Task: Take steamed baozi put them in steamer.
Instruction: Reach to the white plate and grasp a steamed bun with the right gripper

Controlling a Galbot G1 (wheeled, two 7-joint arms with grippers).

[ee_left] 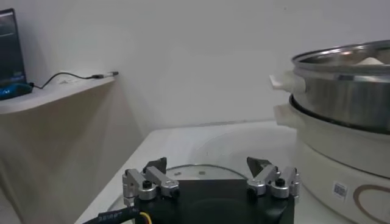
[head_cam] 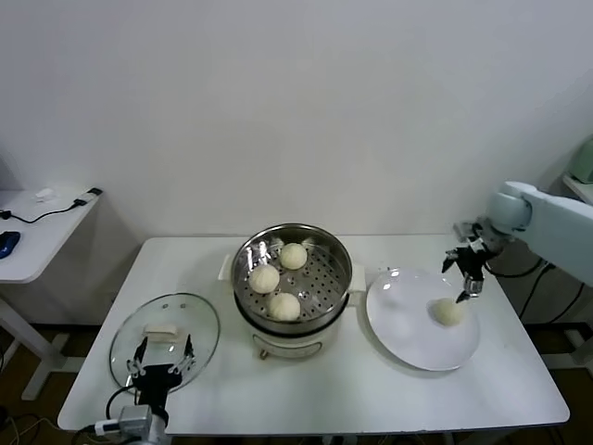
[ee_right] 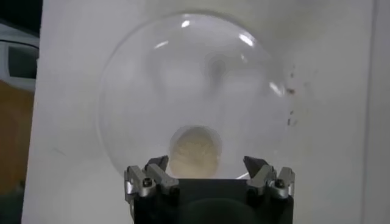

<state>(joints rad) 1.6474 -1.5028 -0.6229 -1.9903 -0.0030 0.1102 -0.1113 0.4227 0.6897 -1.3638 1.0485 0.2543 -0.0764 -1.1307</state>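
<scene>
Three cream-white baozi [head_cam: 265,278] [head_cam: 294,256] [head_cam: 284,306] lie in the shiny steel steamer [head_cam: 335,250] on its cream pot base, mid-table. A fourth baozi [head_cam: 449,312] lies on the flat white plate [head_cam: 408,343] to the right; it shows in the right wrist view [ee_right: 195,152]. My right gripper [head_cam: 470,278] is open and empty, hovering just above and behind that baozi, its jaws spread wider than the bun [ee_right: 206,163]. My left gripper [head_cam: 159,363] is open and empty at the table's front left, over the glass lid. The steamer's side shows in the left wrist view [ee_left: 341,91].
A round glass lid with a cream handle [head_cam: 165,336] lies flat at the front left. A side desk [head_cam: 37,232] with cables and a mouse stands off to the left. The wall is close behind the table.
</scene>
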